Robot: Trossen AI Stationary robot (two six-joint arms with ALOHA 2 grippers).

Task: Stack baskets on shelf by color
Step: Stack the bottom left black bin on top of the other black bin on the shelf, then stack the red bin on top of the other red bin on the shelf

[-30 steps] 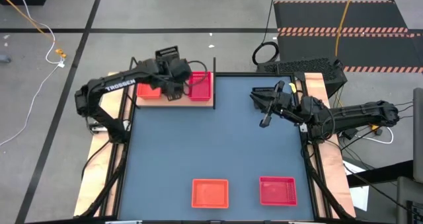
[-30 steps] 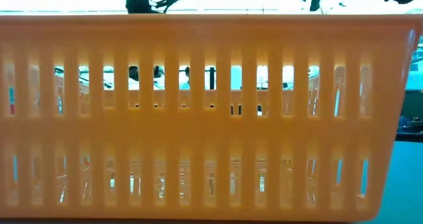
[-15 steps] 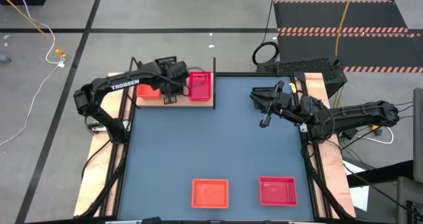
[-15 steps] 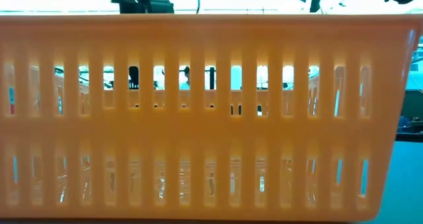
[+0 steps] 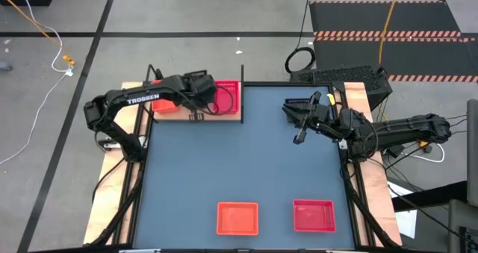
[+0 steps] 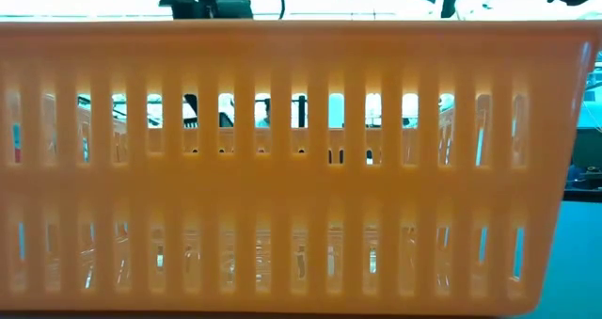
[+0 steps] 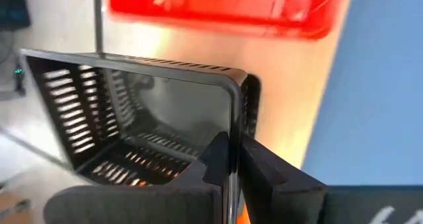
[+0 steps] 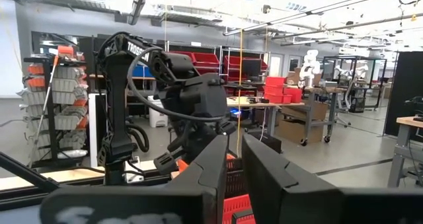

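Over the shelf [image 5: 196, 113] at the table's far-left corner, left gripper [image 7: 232, 159] pinches the black basket [image 7: 142, 121] by its wall. Set it flat between the orange basket [image 5: 167, 105] and pink basket [image 5: 228, 95], then release. Right gripper [image 5: 300, 136] waits aloft at far right, fingers narrow, empty.

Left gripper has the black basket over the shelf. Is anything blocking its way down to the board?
Nothing visible does. The left gripper holds the black basket by its wall. Bare shelf wood shows beside it, and the pink-red basket lies farther off, clear of it.
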